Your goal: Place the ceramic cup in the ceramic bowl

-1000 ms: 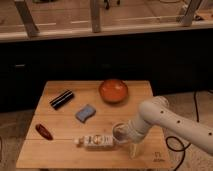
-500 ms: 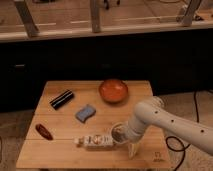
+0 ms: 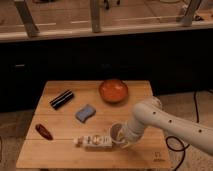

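Note:
The ceramic cup (image 3: 116,132) is a small pale round cup standing on the wooden table (image 3: 60,155) near the front, right of a white bottle. The ceramic bowl (image 3: 113,90) is orange-red and sits at the back of the table, well apart from the cup. My gripper (image 3: 123,138) is at the end of the white arm (image 3: 165,122) that comes in from the right, and it is down at the cup's right side, right against it.
A white bottle with orange marks (image 3: 93,141) lies just left of the cup. A blue-grey sponge (image 3: 86,113) lies mid-table, a black object (image 3: 61,99) at the back left, a dark red object (image 3: 44,131) at the left front. Cables lie on the floor right.
The arm has shifted slightly left and down, bringing the gripper closer onto the cup. The cup, bowl and other objects have stayed in place.

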Robot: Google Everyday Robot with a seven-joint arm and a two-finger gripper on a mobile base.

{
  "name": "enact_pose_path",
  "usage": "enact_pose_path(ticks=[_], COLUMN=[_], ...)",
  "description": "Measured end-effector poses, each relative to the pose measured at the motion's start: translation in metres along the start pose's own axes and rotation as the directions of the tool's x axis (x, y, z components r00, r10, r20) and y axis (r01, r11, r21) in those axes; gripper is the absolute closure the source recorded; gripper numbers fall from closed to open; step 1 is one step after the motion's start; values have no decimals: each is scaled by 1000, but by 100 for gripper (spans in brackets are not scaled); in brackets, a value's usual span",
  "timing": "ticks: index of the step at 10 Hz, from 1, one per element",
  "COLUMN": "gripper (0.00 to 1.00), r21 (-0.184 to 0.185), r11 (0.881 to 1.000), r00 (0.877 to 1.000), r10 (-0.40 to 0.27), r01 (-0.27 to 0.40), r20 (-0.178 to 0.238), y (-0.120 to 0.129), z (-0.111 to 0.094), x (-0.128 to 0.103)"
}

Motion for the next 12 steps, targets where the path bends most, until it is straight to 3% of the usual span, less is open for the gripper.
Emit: enact_pose_path(ticks=[2, 5, 8, 12], gripper=[100, 100, 100, 100], r21=[1, 3, 31, 81], r11=[1000, 1000, 999, 996], r00=[1000, 1000, 999, 999], r10=[-7, -13, -20, -31], r01=[7, 13, 19, 28], r20=[6, 18, 30, 24], y=[-1, 3, 4, 3], z=[-1, -6, -19, -52], x=[-1, -3, -6, -10])
